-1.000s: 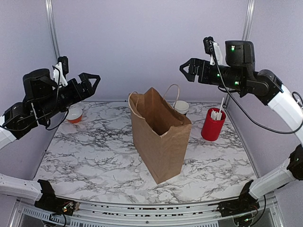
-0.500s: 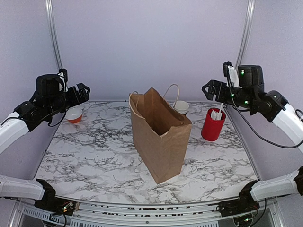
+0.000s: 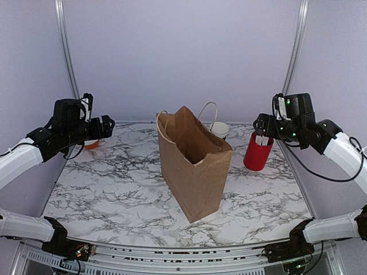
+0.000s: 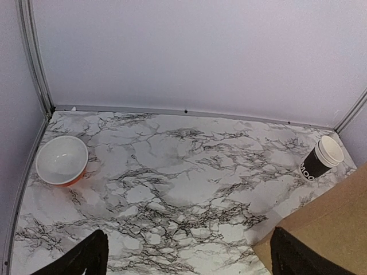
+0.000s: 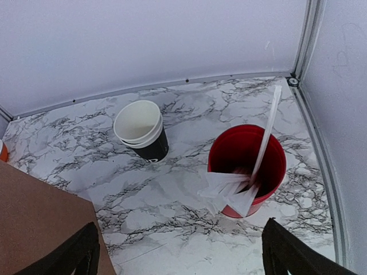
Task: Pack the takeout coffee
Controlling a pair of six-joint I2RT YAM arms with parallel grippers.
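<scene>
The takeout coffee is in view; a black cup with a white top shows in every view. A brown paper bag (image 3: pixel 195 166) stands open in the middle of the table, and its edge also shows in both wrist views (image 4: pixel 321 229) (image 5: pixel 34 217). My left gripper (image 3: pixel 106 127) hovers open at the far left above the table, its jaws wide apart with nothing between them (image 4: pixel 189 255). At the far right my right gripper (image 3: pixel 259 125) hangs open over the red cup, also empty (image 5: pixel 180 240).
The takeout coffee stands behind the bag. A red cup of white sticks (image 3: pixel 257 152) (image 5: pixel 246 166) sits at the back right. An orange bowl (image 4: pixel 62 160) lies in the back left corner. Walls close in the back and sides.
Both arms have come down toward the table. The right gripper has also drawn back to the right, over the red cup. Bag and cups have not moved.
</scene>
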